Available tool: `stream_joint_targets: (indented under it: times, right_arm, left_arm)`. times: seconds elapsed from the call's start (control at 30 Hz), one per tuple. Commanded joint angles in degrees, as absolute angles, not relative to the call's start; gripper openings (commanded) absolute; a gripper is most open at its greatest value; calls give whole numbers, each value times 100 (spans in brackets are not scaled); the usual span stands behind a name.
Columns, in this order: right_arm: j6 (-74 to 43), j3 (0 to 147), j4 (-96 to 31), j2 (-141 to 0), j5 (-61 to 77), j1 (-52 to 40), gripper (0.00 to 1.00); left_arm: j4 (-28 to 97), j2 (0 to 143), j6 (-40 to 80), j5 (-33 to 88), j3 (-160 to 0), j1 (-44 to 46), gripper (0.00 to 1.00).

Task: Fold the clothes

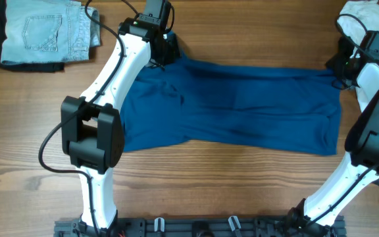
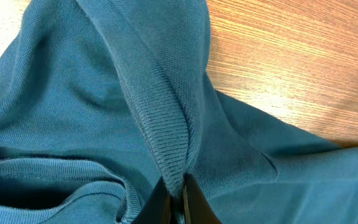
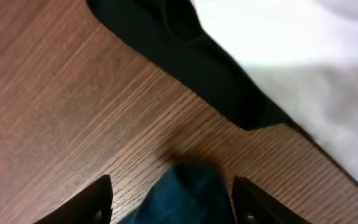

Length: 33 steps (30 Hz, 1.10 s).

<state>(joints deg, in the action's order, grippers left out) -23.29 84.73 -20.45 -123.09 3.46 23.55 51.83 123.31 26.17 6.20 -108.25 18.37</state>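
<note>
Blue top (image 1: 242, 105) lies spread flat, rumpled, stretched between both grippers on worktop (image 1: 209, 191). No fold made yet; whole folding job left, by my read. Left gripper (image 2: 178, 202) clamped tight on top's ribbed edge, cloth tented up ahead of it. Right gripper (image 3: 173, 196) has jaws apart, top's corner lying loose between them, not pinched.

Overhead cam top-down; wrist cams v. close; blue top (image 1: 242, 99) prob. common to all.
</note>
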Motion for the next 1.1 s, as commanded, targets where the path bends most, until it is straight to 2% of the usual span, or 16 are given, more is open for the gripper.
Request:
stream_joint_targets:
  times: [0.0,0.1,0.17,0.27,0.5,0.73,0.83,1.07]
  right_arm:
    - [-2082,8425,-1944,-12429,478,2294,48]
    - [-2058,8425,-1885,-12431,475,2294,38]
    - [-1892,8425,-1828,-12429,473,2287,36]
    - [-1457,8425,-1758,-12429,471,2287,36]
    - [-847,8425,-1758,-12429,-172,2287,52]
    - [-950,8447,-1802,-12429,399,2287,51]
    - [-1164,8538,-1900,-12425,434,2287,47]
    - [-1551,9000,-2630,-12394,491,2287,46]
  left_arm:
    - [5170,12127,2526,523,-10888,1811,4]
    - [5168,12127,2526,521,-10888,1811,4]
    - [5170,12127,2526,523,-10888,1811,4]
    - [5170,12127,2526,523,-10888,1811,4]
    - [5172,12127,2526,523,-10888,1811,4]
    - [5170,12127,2526,523,-10888,1811,4]
    - [5172,12127,2526,523,-10888,1811,4]
    - [5170,12127,2526,523,-10888,1811,4]
